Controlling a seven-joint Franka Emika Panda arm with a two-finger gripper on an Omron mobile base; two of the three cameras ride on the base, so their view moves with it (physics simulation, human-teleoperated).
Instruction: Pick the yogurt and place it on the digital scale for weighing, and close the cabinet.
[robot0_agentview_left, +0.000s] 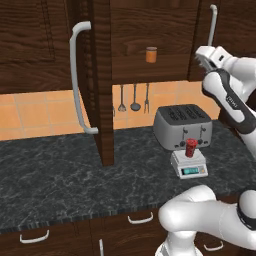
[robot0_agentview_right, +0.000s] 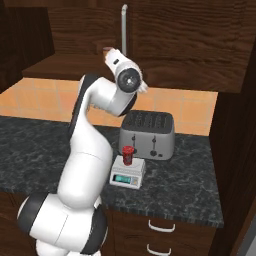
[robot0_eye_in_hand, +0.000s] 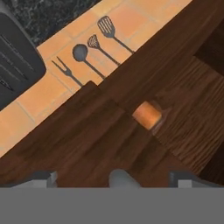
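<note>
Jaws spread wide, empty, raised before the dark brown wood-grain wall cabinet (robot0_agentview_left: 105, 75). Small red yogurt cup (robot0_agentview_left: 190, 148) standing upright on the white-grey digital scale (robot0_agentview_left: 189, 164), just in front of the silver toaster (robot0_agentview_left: 182, 126). Placing done, apparently; one cabinet door hanging open, closing left.

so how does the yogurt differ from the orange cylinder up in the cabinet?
Colour: the yogurt is red with a white-patterned label; the orange cylinder is plain orange. Place: the yogurt stands on the digital scale, on the counter before the toaster; the cylinder sits on the open cabinet's shelf. Both are small and upright.
</note>
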